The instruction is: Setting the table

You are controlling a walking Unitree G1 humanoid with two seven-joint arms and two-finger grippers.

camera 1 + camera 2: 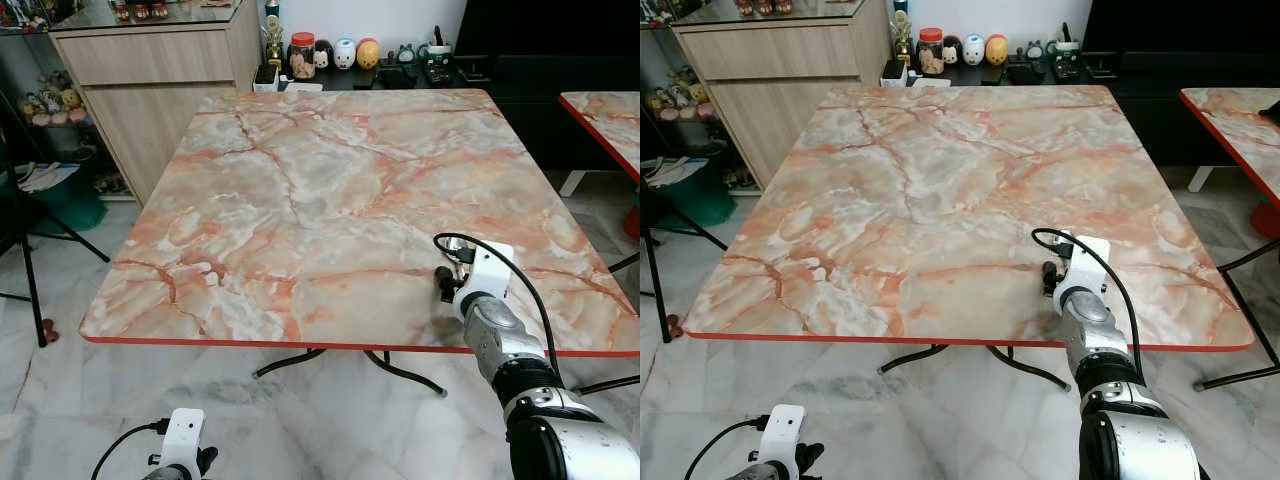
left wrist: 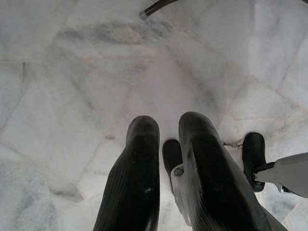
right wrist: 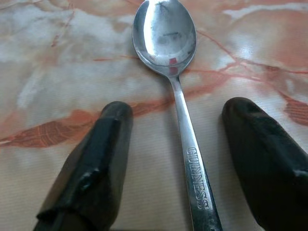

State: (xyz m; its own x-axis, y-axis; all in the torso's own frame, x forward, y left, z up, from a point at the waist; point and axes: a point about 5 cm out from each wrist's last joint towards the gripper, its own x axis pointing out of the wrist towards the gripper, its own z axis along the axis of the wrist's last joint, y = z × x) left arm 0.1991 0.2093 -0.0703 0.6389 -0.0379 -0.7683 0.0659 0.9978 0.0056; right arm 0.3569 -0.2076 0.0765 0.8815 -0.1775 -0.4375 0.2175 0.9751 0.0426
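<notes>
While the marble-patterned table [image 1: 320, 200] with its red edge carries almost nothing, a single steel spoon [image 3: 180, 96] lies flat on it, between the two black fingers [image 3: 91, 168] of the right gripper [image 3: 178, 159]. The fingers are spread apart, one on each side of the handle, and neither touches it. The bowl of the spoon faces up and points away from the fingers, beyond their tips; the handle, stamped with the word GUINNESS, runs back between them. The right gripper hovers low over the table near its front edge.

Judging from this, the setting has hardly begun: one spoon is laid, and no plate, fork, knife or glass is on the table. Whether the spoon has just been put down or is about to be lifted cannot be told.

The left gripper [image 2: 168, 163] hangs idle below table height, over the pale marble floor [image 2: 72, 72], its fingers slightly apart and holding nothing.

In the head views the right wrist covers part of the spoon. The handle's end is cut off by the wrist picture's edge. Small jars and figurines [image 1: 345, 52] on a dark sideboard behind the table are too small to identify.
</notes>
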